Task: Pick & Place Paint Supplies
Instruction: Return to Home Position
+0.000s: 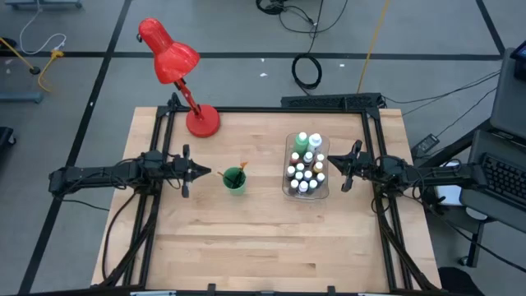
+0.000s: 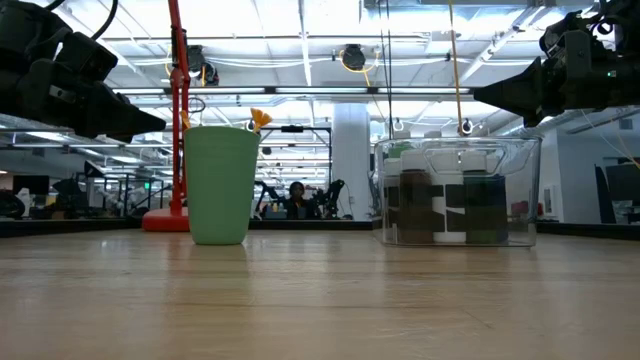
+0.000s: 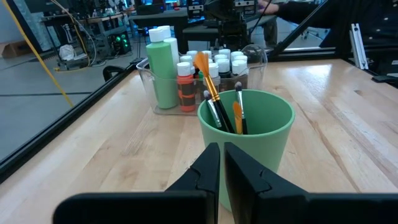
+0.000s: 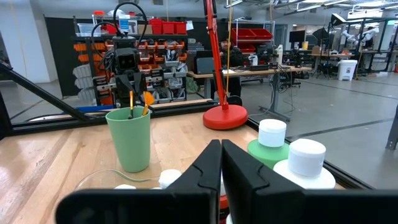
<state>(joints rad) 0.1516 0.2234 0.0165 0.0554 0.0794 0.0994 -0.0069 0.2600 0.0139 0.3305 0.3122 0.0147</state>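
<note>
High view: we log the left gripper (image 1: 205, 173) hovering at the 9 o'clock edge of the table (image 1: 246, 247), tips pointing toward 3 o'clock, just beside the green cup (image 1: 235, 181). The right gripper (image 1: 330, 167) hovers at the 3 o'clock edge, tips pointing toward 9 o'clock, just beside the clear tray (image 1: 286, 187). The paint bottles (image 1: 304, 168) stand packed inside that tray, white caps up, with the taller ones at its 12 o'clock end. The paintbrushes (image 1: 238, 171) stand in the cup, which sits at 9 o'clock of the tray and apart from it. A red lamp (image 1: 177, 66) stands at 11 o'clock of the cup. Low view: both grippers hang well above the tabletop, the left over the cup side and the right over the tray side. The bottles show upright through the tray wall, and one orange brush tip rises over the cup rim. Left wrist view: the left fingers are pressed together with nothing between them. The cup with its brushes is right ahead, and the tray lies beyond it. Right wrist view: the right fingers are likewise clenched and empty, with the tall bottles' white caps to their right. The cup and the lamp base lie farther off.
</note>
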